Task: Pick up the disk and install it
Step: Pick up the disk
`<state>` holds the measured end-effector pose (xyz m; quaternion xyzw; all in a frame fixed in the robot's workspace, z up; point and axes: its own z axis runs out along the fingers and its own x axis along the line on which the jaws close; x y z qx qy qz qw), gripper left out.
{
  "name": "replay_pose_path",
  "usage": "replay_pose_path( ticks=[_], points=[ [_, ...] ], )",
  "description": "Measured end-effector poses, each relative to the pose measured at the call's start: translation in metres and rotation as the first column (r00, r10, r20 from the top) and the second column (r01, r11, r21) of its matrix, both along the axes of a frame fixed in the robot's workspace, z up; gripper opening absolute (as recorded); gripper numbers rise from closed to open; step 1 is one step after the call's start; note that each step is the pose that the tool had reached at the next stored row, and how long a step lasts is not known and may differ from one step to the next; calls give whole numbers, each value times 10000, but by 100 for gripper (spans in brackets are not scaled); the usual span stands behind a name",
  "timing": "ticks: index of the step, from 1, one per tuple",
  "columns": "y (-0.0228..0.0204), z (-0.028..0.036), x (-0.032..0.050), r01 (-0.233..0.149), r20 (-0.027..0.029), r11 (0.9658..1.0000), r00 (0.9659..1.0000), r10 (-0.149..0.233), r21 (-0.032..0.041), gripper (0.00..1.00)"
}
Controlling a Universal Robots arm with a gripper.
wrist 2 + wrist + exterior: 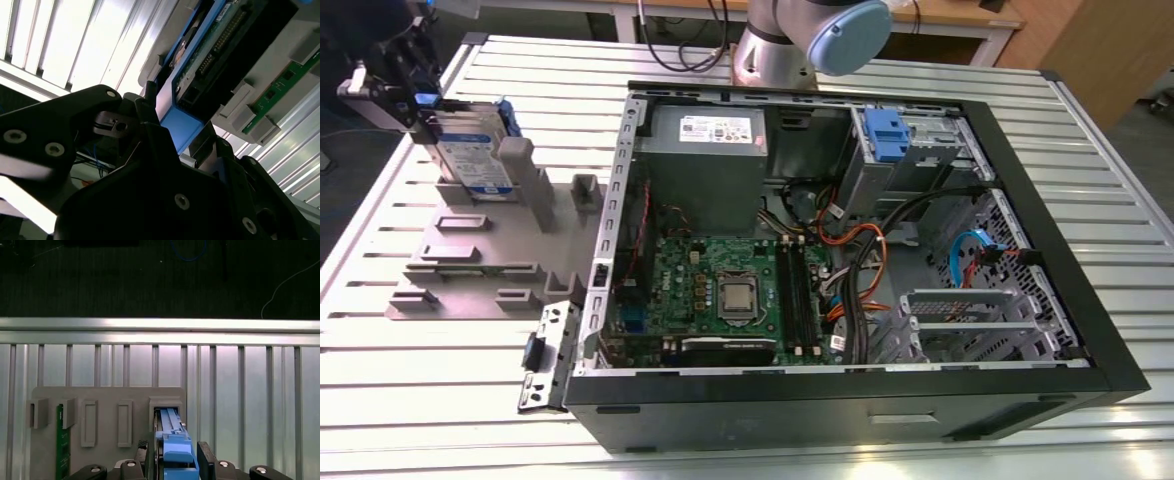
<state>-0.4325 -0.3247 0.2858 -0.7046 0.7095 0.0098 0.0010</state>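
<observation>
The disk (470, 150) stands on edge in a slot of the grey fixture (467, 270), at the exterior view's left of the computer case. It is silver-grey with a white-and-blue label and blue side rails. My gripper (416, 98) is at its upper end. In the first wrist view the blue rail of the disk (172, 442) runs between the two black fingers of my gripper (174, 452), which are not yet closed on its sides. In the second wrist view the disk (200, 55) shows its blue end and connector edge between the open fingers of my gripper (177, 120).
An open black computer case (1067, 330) lies on the slatted metal table (440, 400), with a motherboard (720, 290), a grey power-supply box (707, 135) and a blue latch piece (887, 135) by the drive bay. A green card (62, 445) stands in another fixture slot.
</observation>
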Motion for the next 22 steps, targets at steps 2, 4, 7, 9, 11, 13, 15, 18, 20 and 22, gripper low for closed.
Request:
replay_pose_path(
  ticks=[2, 4, 7, 9, 11, 13, 15, 18, 20, 22],
  points=[
    [0, -4, 0, -4, -1, 10000, 10000, 4, 0, 51],
    [-3, -5, 0, -6, -1, 10000, 10000, 6, -1, 51],
    [-8, -4, 0, -6, -1, 10000, 10000, 6, -1, 51],
    [-9, -4, 0, -6, -1, 10000, 10000, 6, 0, 51],
    [-10, -4, 0, -6, -2, 10000, 10000, 6, 0, 51],
    [-10, -4, 0, -7, -2, 10000, 10000, 7, -1, 51],
    [-10, -4, 0, -7, -2, 10000, 10000, 7, 0, 49],
    [-10, -4, 0, -6, -1, 10000, 10000, 6, -1, 42],
    [-10, -4, 0, -6, -1, 10000, 10000, 6, -1, 42],
    [-10, -4, 0, -6, -1, 10000, 10000, 6, -1, 42]
  ],
)
